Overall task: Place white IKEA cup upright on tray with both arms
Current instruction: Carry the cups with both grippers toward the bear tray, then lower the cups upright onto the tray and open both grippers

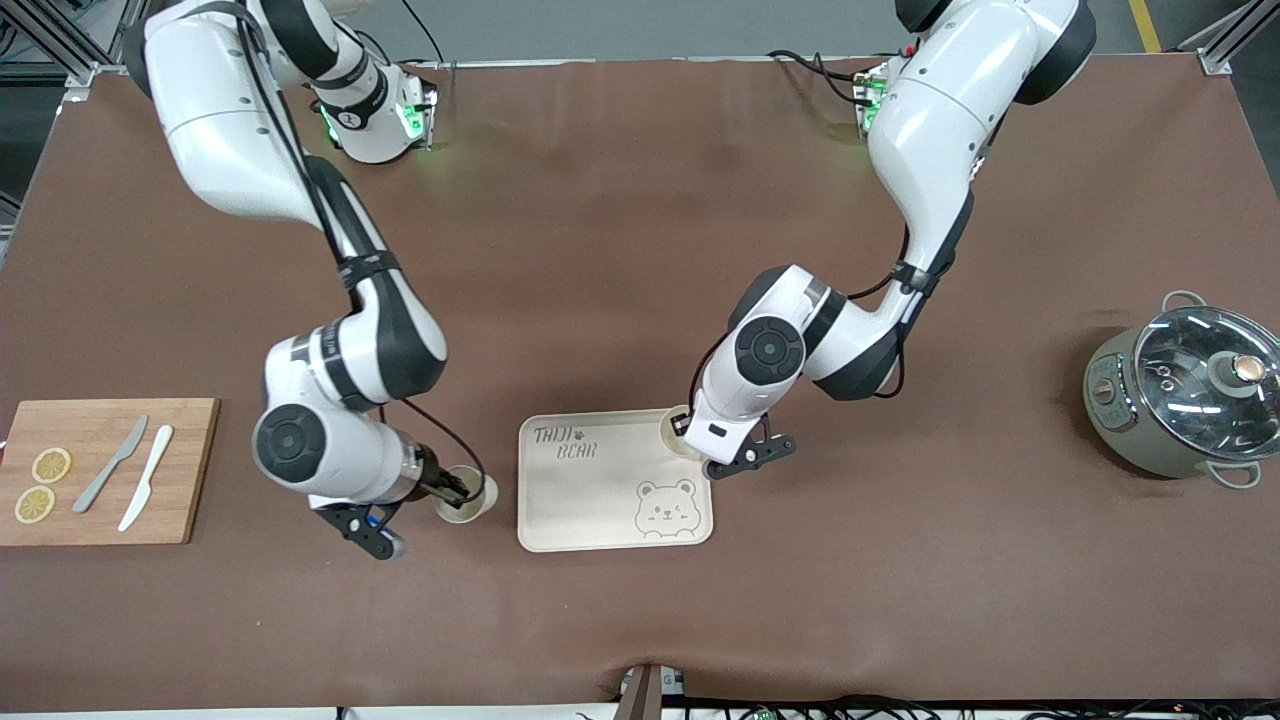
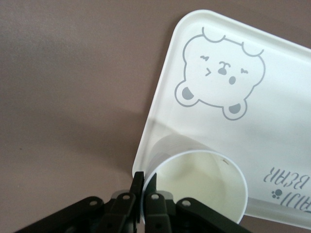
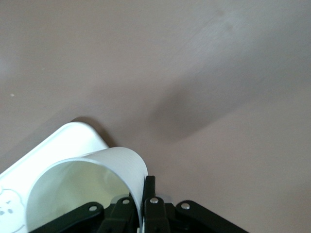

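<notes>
The cream tray (image 1: 600, 490), printed "TAIJI BEAR" with a grey bear face, lies at the table's middle, near the front camera. My left gripper (image 1: 684, 424) is shut on the rim of an upright white cup (image 1: 671, 432) at the tray's corner toward the left arm's end. The left wrist view shows that gripper (image 2: 146, 177), cup (image 2: 204, 179) and tray (image 2: 272, 131). My right gripper (image 1: 455, 490) is shut on the rim of a second white cup (image 1: 472, 505), beside the tray toward the right arm's end. The right wrist view shows it (image 3: 144, 182) pinching the cup wall (image 3: 82, 189) near a tray corner (image 3: 73, 138).
A wooden cutting board (image 1: 190, 470) with two lemon slices (image 1: 50, 465), a grey knife (image 1: 110, 465) and a white knife (image 1: 146, 490) lies at the right arm's end. A pot with a glass lid (image 1: 1190, 390) stands at the left arm's end.
</notes>
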